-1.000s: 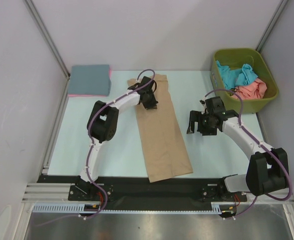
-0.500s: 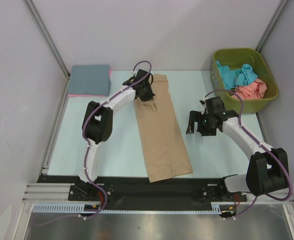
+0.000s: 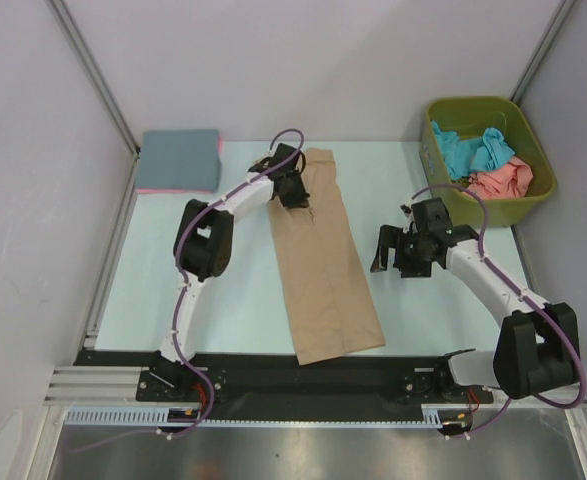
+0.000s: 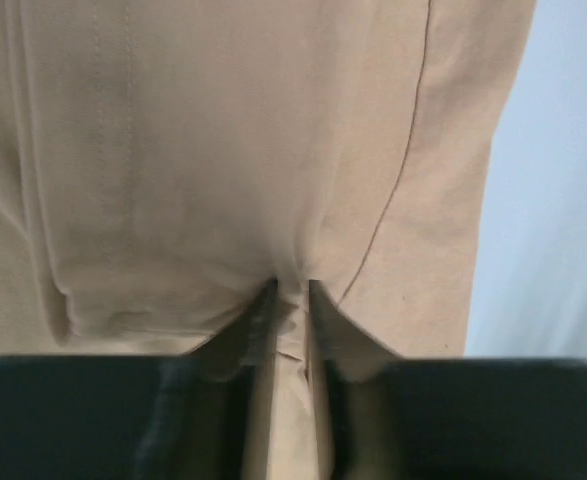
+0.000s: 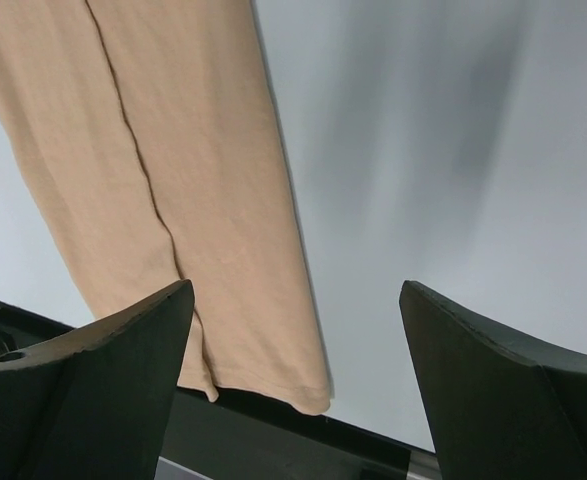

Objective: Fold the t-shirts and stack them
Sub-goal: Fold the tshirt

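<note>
**Item 1. Tan t-shirt** [image 3: 328, 270]. Folded into a long narrow strip and lying flat on the table [image 3: 203, 290]. It runs from far centre to the near edge. I judge it lies lengthwise so that one end can be carried over the other.

**Item 2. My left pincer** [image 4: 291, 290]. At the strip's far end, tips almost together with a small pucker of tan cloth nipped between them. How firm the nip is I cannot tell. The arm reaches far and right, elbow raised, wrist bent down onto the cloth.

**Item 3. My right pincer** [image 3: 391, 258]. Fingers wide apart, nothing between them. It hovers over bare table just right of the strip, forearm stretched far and left, probably waiting for its corner.

**Item 4. Slate blue shirt** [image 3: 178, 158]. Folded, far left, on a pink shirt [image 3: 173, 188]; probably the stack.

**Item 5. Bin** [image 3: 488, 103]. Far right, holding a crumpled teal shirt [image 3: 468, 148] and salmon shirt [image 3: 498, 180], unfolded.
</note>
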